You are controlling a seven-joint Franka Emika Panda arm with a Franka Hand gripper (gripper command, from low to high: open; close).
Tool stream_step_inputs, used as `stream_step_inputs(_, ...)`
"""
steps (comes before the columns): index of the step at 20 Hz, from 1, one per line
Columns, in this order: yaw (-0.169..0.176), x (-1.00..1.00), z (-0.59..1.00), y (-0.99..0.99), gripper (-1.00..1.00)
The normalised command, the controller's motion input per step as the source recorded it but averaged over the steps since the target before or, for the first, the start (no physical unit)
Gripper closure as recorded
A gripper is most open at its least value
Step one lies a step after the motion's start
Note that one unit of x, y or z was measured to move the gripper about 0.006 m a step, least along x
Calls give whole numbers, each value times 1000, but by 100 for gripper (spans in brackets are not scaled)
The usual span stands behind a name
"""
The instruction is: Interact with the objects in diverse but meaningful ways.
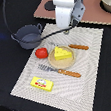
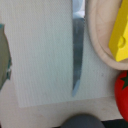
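In the exterior view the grey two-handled pot stands just off the woven mat. The red tomato lies on the mat beside the tan plate, which carries the yellow holed cheese wedge. The flat yellow labelled box lies near the mat's front corner. My gripper hangs above the mat's far edge, near the knife; its jaws are too small to read. The wrist view shows the knife blade, the cheese and the tomato. The white fish-shaped piece is out of view.
A wooden-handled fork lies in front of the plate. A brown board with a bowl sits behind the mat. A black cable loops over the pot. A dark rounded shape at the wrist view's edge is unidentifiable.
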Motion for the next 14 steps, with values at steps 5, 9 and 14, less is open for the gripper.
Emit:
stream_step_inputs(5,18,-667,-220,-575,-100)
stream_step_inputs(9,24,-682,-237,-525,-100)
stream_step_inputs(14,34,-673,-271,-486,-100)
